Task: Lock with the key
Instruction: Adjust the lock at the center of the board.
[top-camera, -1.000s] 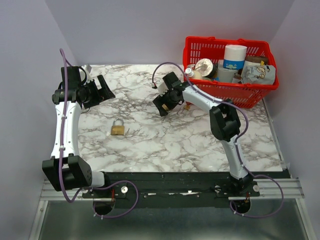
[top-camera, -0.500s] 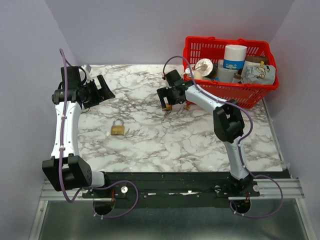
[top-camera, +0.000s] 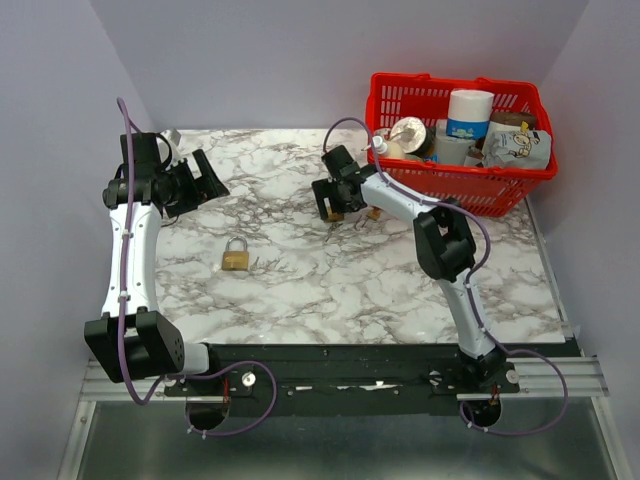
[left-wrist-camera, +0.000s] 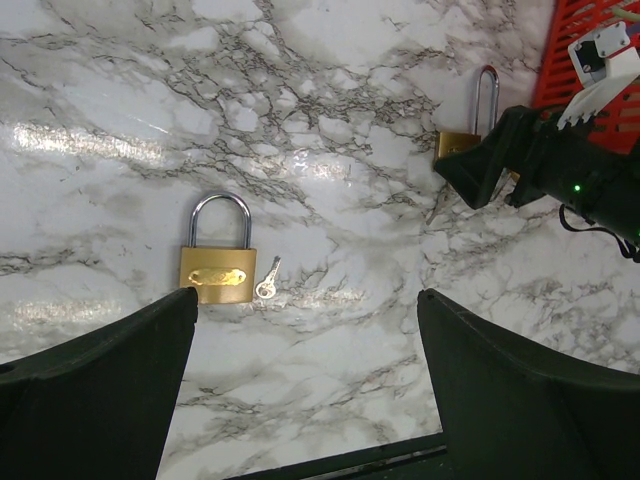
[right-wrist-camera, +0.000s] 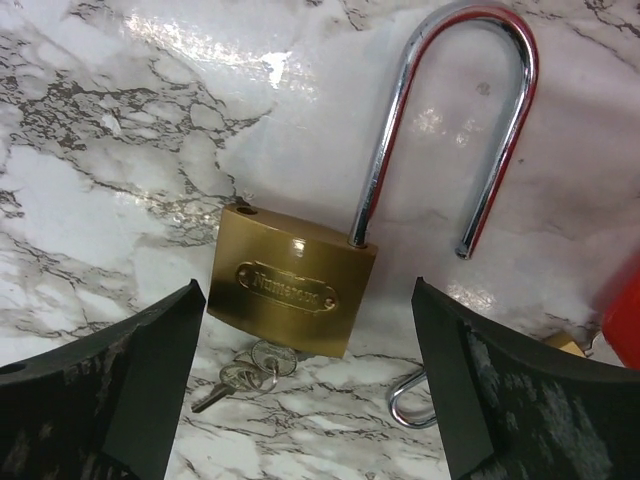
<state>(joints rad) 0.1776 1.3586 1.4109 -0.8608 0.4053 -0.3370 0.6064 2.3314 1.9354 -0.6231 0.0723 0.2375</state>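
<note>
Long-shackle padlock (right-wrist-camera: 292, 286) laid flat near front corner of red basket (top-camera: 470, 186), shackle sprung open. Keys (right-wrist-camera: 243, 372) tucked at body edge, seemingly ringed. Brass judged heavy, rigid, slick; keys best pinched by bow. Right gripper (right-wrist-camera: 305, 300) spread wide, nothing held; left gripper (left-wrist-camera: 305, 300) likewise.

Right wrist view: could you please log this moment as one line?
right hand open, straddling unlocked long padlock | keys by its body | left hand open, away
</note>
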